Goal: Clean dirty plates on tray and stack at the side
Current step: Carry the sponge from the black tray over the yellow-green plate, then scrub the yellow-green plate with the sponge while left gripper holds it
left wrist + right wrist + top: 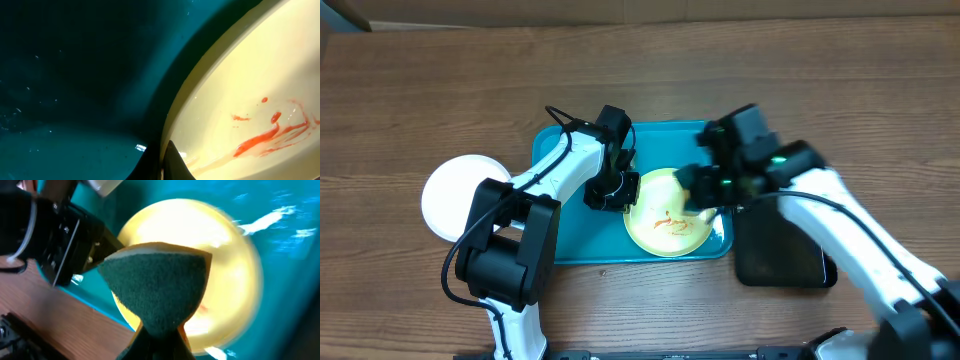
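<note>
In the view from above, the tray [548,245] lay in the middle of the frame on the table [410,90]. It was blue-green. The yellow plate [665,235] sat in the lower right part of the tray. Thin red sauce [670,222] was smeared near the plate's middle. A white plate [450,195] lay on the table at the left of the frame, just beside the tray and off it. A black tray [780,265] lay on the table at the right, touching the blue-green one.

The left gripper [625,192] was at the left edge of the yellow plate. Its jaws were pinched tight on the rim. In the left wrist view, the dark fingertips [172,160] showed at the bottom of the frame, right on the plate's edge. The sauce [260,140] was at the right of that frame, in streaks and small dots.

The right gripper [705,190] was over the upper right edge of the yellow plate. Its jaws were squeezed tight on a sponge [155,285]. In the right wrist view, the sponge filled the middle of the frame. It had a dark green side facing the camera and a thin yellow edge along the top. The yellow plate [235,280] glowed behind it, a bit blurred.
</note>
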### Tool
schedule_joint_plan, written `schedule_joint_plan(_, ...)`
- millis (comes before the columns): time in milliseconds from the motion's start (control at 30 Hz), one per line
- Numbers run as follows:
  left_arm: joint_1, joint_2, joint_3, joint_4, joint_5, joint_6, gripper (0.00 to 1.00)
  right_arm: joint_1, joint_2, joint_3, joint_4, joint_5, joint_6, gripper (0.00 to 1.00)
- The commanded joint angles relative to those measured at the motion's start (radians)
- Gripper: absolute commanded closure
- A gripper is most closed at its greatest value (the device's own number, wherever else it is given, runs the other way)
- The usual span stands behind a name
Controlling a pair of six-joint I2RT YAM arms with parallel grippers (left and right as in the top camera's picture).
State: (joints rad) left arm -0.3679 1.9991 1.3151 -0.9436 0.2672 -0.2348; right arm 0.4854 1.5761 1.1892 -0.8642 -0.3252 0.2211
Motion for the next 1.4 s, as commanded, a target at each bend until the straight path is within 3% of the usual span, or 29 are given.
schedule_joint_plan(0,-0.007,0.041,-0.023,0.001,-0.014,-0.017,0.96,0.09,0.093,-0.001,0.057,-0.008,0.114,0.96)
schedule_joint_plan(233,-0.008,0.041,-0.023,0.002,-0.014,-0.017,0.96,0.146,0.224,-0.001,0.12,0.028,0.253,0.96)
schedule_joint_plan(700,-0.008,0.041,-0.023,0.002,-0.014,-0.017,0.96,0.151,0.367,-0.001,0.209,0.027,0.259,0.96)
schedule_joint_plan(1133,-0.007,0.041,-0.023,0.002,-0.016,-0.016,0.96,0.055,0.372,0.006,-0.015,0.241,0.258,0.96)
schedule_joint_plan(1367,-0.008,0.041,-0.023,0.002,-0.016,-0.016,0.96,-0.018,0.342,0.016,-0.04,0.249,0.234,0.96)
